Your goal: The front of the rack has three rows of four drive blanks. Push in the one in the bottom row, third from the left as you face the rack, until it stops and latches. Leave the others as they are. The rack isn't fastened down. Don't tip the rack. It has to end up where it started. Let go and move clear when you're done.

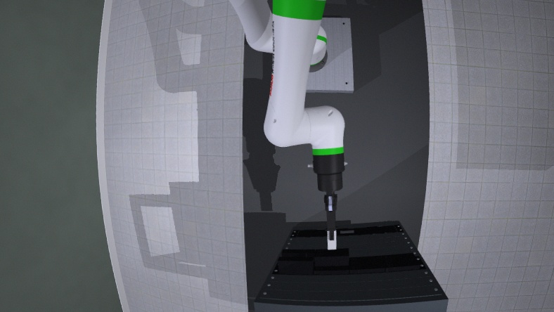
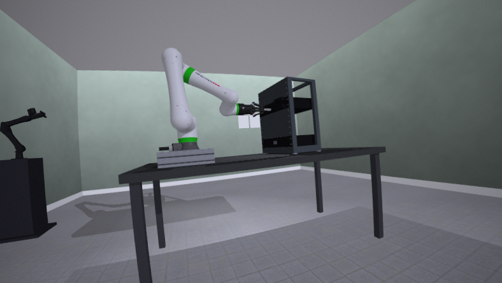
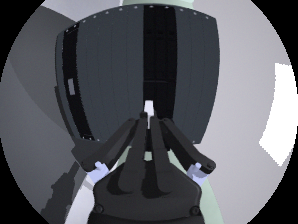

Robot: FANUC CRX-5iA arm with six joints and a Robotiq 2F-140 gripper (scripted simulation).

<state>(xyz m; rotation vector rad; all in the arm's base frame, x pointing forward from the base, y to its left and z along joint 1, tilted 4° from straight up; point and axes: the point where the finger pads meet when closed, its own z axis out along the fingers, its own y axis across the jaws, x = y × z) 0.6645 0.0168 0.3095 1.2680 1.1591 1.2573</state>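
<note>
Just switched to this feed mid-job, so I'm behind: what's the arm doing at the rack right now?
The white arm is stretched out level toward the front of the black rack on the table. Its gripper is shut on nothing and serves as a poker, with the white fingertips pressed together and reaching into the rack's front, roughly at mid height. Which blank they meet cannot be made out. The rack stands upright.
</note>
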